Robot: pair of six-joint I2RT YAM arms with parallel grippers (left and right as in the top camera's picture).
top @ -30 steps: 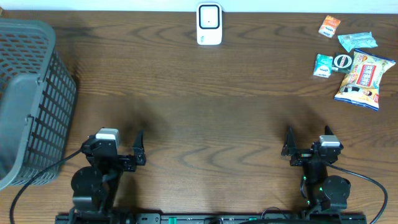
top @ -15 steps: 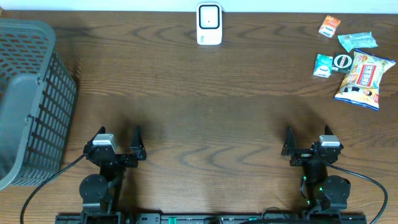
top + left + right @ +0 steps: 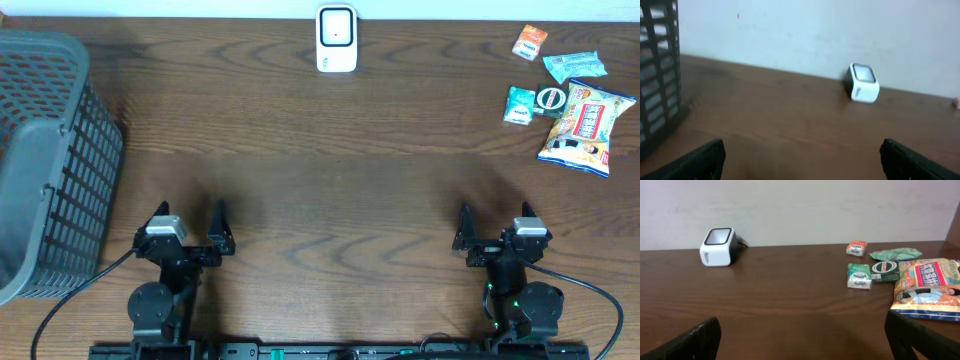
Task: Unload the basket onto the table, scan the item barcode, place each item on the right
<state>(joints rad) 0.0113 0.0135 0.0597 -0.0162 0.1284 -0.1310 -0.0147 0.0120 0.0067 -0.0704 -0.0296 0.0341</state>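
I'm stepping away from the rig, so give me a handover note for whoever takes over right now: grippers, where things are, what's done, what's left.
Left gripper: open, empty, low at the near left.
Right gripper: open, empty, low at the near right.
White box-shaped barcode scanner: far edge, centre.
Items: cluster at the far right, including a large yellow-and-blue snack bag and a small green-and-white pack.
Dark grey plastic mesh basket: left side.
Done: no item picked up.
Left: grasp an item, likely with the right gripper, and show its barcode to the scanner.
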